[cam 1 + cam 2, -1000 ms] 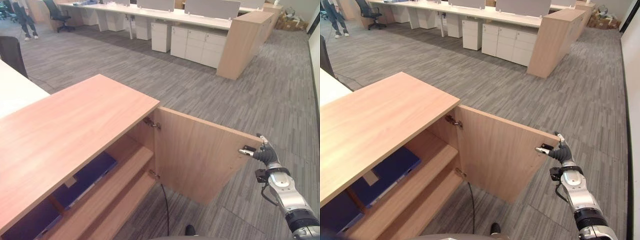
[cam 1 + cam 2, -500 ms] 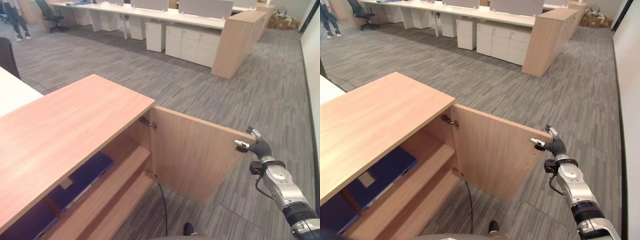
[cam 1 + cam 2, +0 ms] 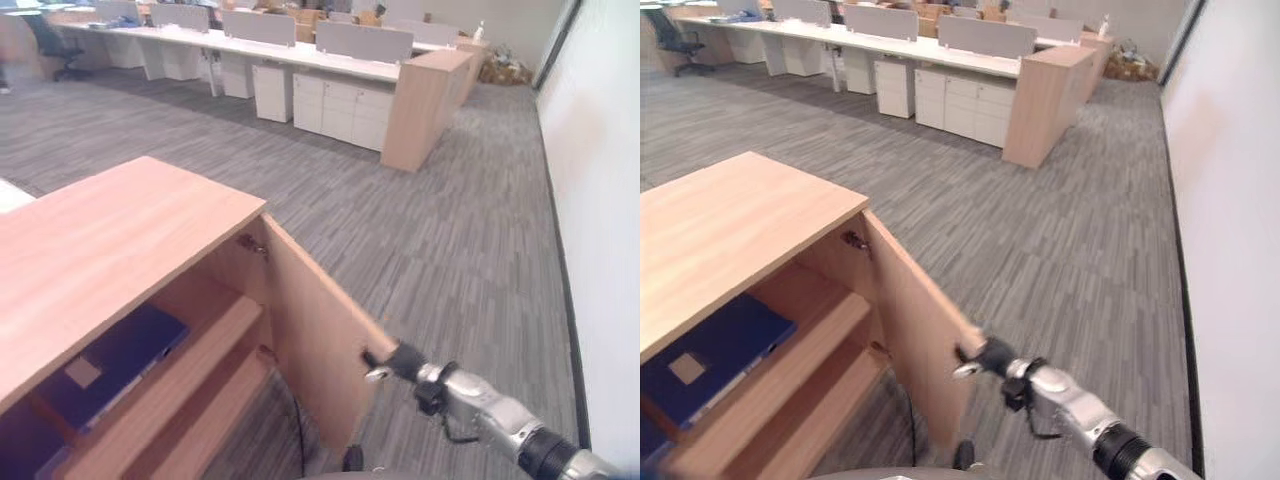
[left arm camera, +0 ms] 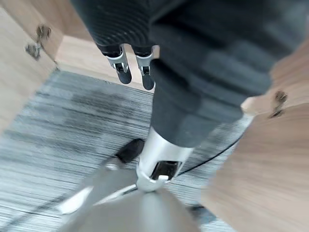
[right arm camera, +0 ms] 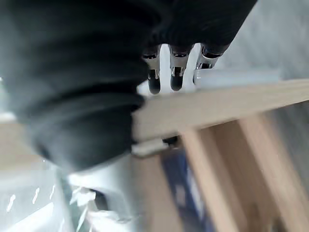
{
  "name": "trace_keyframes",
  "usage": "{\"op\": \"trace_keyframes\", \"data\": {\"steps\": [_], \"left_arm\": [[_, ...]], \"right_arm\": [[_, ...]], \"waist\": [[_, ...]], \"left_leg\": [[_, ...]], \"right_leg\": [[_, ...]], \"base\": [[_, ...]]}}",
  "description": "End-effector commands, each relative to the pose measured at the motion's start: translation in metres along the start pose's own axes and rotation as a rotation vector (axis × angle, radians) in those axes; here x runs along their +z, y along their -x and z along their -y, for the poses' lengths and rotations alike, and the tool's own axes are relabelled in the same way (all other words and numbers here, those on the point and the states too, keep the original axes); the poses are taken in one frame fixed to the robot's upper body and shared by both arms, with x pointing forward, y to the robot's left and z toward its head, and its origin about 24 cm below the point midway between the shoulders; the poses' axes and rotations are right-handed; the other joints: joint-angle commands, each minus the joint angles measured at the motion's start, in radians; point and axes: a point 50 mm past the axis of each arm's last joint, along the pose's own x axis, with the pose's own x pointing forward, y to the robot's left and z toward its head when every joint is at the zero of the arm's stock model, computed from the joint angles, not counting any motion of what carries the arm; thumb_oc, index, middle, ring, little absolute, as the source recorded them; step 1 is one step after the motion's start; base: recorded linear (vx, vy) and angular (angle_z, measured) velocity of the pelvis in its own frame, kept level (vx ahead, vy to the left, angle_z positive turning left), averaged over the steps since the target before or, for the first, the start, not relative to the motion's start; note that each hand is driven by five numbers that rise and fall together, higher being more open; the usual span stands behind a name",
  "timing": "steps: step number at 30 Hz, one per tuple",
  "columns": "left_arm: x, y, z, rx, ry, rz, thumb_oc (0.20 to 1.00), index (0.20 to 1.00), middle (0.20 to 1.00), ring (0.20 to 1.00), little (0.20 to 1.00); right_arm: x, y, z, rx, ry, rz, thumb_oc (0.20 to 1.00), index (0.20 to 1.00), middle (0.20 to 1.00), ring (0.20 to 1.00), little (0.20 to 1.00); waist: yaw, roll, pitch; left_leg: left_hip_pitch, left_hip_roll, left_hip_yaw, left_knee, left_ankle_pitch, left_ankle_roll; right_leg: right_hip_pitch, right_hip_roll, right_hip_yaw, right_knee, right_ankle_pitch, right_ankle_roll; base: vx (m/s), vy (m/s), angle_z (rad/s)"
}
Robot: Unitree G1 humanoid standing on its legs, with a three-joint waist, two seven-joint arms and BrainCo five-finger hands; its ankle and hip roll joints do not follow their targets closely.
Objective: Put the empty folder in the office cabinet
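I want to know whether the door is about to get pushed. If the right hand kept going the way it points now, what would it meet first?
The cabinet door. The right hand is already at the door's free edge, pointing toward the cabinet, so going on should press the door toward closing, though depth is unclear.

Grey striped carpet floor [image 3: 430, 230] runs to a long row of white desks with grey divider screens [image 3: 300, 50]. White drawer units [image 3: 345, 105] stand beneath, beside a tall light-wood end cabinet [image 3: 420, 95]. A plain white wall [image 3: 600, 200] lines one side.
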Motion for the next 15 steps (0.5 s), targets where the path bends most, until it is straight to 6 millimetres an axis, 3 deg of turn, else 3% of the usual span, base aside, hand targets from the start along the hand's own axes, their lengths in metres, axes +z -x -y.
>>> {"op": "trace_keyframes", "data": {"steps": [1,4,8,9,10,11,13,15], "left_arm": [[0.024,0.001,0.03,-0.07,-0.02,0.072,1.0,1.0,1.0,1.0,1.0],[0.029,0.001,0.032,-0.071,-0.029,0.086,1.0,1.0,1.0,1.0,1.0],[0.047,0.001,0.03,-0.059,-0.059,0.137,1.0,1.0,1.0,1.0,1.0],[0.057,0.001,0.029,-0.05,-0.078,0.167,1.0,1.0,1.0,1.0,1.0],[0.057,0.001,0.029,-0.05,-0.078,0.167,1.0,1.0,1.0,1.0,1.0],[0.06,0.001,0.03,-0.05,-0.089,0.179,1.0,1.0,1.0,1.0,1.0],[0.07,0.003,0.034,-0.067,-0.133,0.21,1.0,1.0,1.0,1.0,1.0],[0.061,0.003,0.04,-0.091,-0.141,0.182,1.0,1.0,1.0,1.0,1.0]], "right_arm": [[0.046,-0.056,-0.112,0.53,-0.17,0.247,1.0,1.0,1.0,1.0,1.0],[0.038,-0.056,-0.115,0.539,-0.218,0.223,1.0,1.0,1.0,1.0,1.0],[0.027,-0.051,-0.115,0.544,-0.251,0.195,1.0,1.0,1.0,1.0,1.0],[0.025,-0.048,-0.112,0.534,-0.253,0.194,1.0,1.0,1.0,1.0,1.0],[0.025,-0.048,-0.112,0.534,-0.253,0.194,1.0,1.0,1.0,1.0,1.0],[0.022,-0.047,-0.11,0.527,-0.263,0.188,1.0,1.0,1.0,1.0,1.0],[0.018,-0.042,-0.099,0.479,-0.259,0.192,1.0,1.0,1.0,1.0,1.0],[0.015,-0.042,-0.081,0.38,-0.251,0.198,1.0,1.0,1.0,1.0,1.0]], "waist": [[0.08,0.041,0.062],[0.087,0.044,0.067],[0.091,0.059,0.092],[0.084,0.067,0.101],[0.083,0.066,0.099],[0.078,0.071,0.099],[0.052,0.073,0.114],[0.067,0.065,0.094]], "left_leg": [[0.047,-0.131,0.019,-0.114,-0.022,0.087],[0.043,-0.134,0.009,-0.114,-0.017,0.09],[0.028,-0.135,-0.046,-0.114,-0.003,0.092],[0.021,-0.125,-0.099,-0.114,0.003,0.084],[0.017,-0.126,-0.1,-0.114,0.005,0.085],[0.012,-0.121,-0.132,-0.114,0.01,0.08],[-0.005,-0.125,-0.24,-0.114,0.025,0.072],[-0.028,-0.138,-0.317,-0.114,0.032,0.067]], "right_leg": [[0.043,-0.047,0.023,-0.004,0.072,0.026],[0.041,-0.061,0.013,0.02,0.065,0.027],[0.019,-0.125,0.036,0.134,0.065,0.044],[0.018,-0.112,0.117,0.154,0.042,0.034],[0.015,-0.114,0.116,0.153,0.043,0.034],[0.013,-0.09,0.168,0.15,0.011,0.024],[-0.008,0.008,0.351,0.114,-0.05,0.012],[0.049,0.005,0.311,0.044,-0.046,0.016]], "base": [[0.0,0.0,0.0],[-0.02,0.034,0.57],[-0.02,0.008,0.93],[-0.03,-0.024,0.59],[-0.03,-0.035,1.03],[0.0,-0.023,1.16],[0.02,-0.064,1.05],[0.1,-0.146,1.2]]}}
